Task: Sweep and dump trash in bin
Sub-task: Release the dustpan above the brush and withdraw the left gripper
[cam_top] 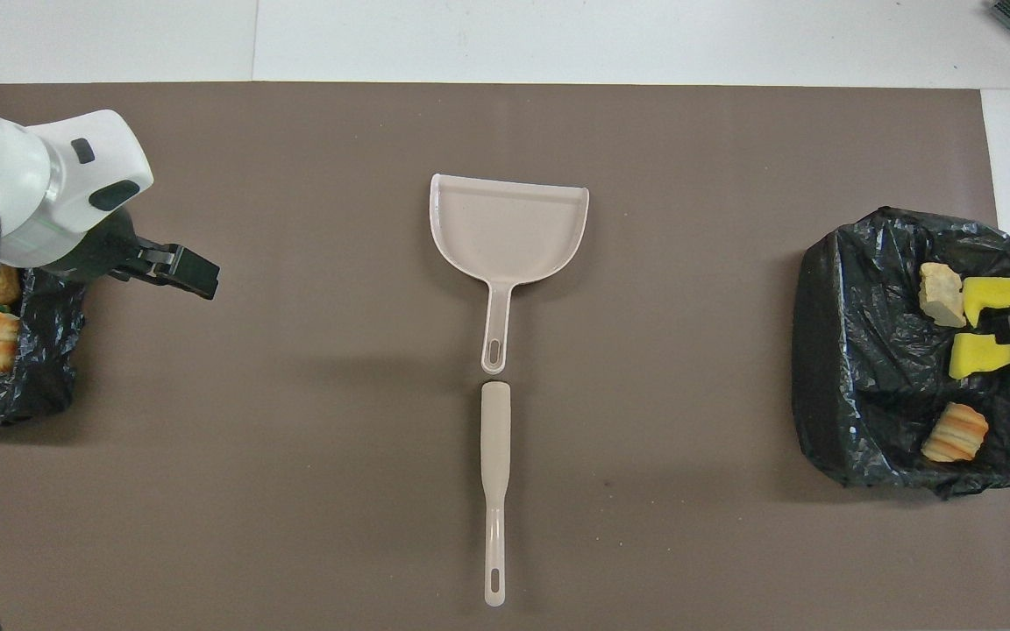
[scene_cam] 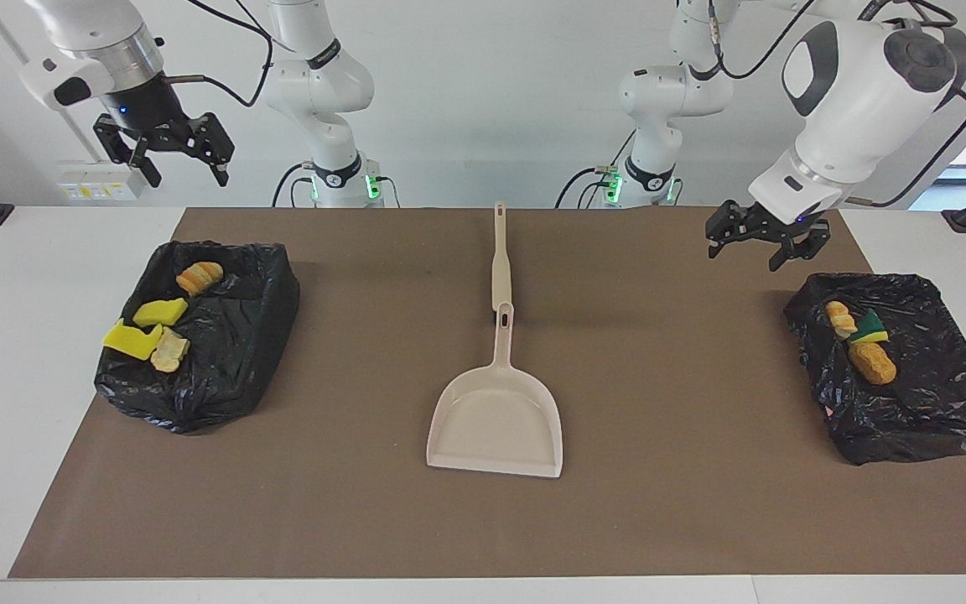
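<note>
The trash lies in two black-bagged bins. The bin [scene_cam: 223, 369] at the right arm's end holds two yellow sponge chunks [scene_cam: 131, 340] and two bread pieces [scene_cam: 198, 277], which also show in the overhead view [cam_top: 956, 431]. The bin [scene_cam: 944, 403] at the left arm's end holds bread pieces [scene_cam: 873, 362] and a yellow-green sponge [scene_cam: 869, 327]. My right gripper [scene_cam: 184, 174] is open, empty and raised high over its bin [cam_top: 847, 350]. My left gripper [scene_cam: 747, 252] is open and empty, high over the mat beside its bin's corner, and also shows in the overhead view [cam_top: 189, 273].
A beige dustpan [scene_cam: 495, 419] lies flat mid-mat, its handle pointing toward the robots. A beige brush [scene_cam: 500, 260] lies in line with it, nearer to the robots, and also shows in the overhead view [cam_top: 494, 491]. A brown mat [scene_cam: 659, 520] covers the table.
</note>
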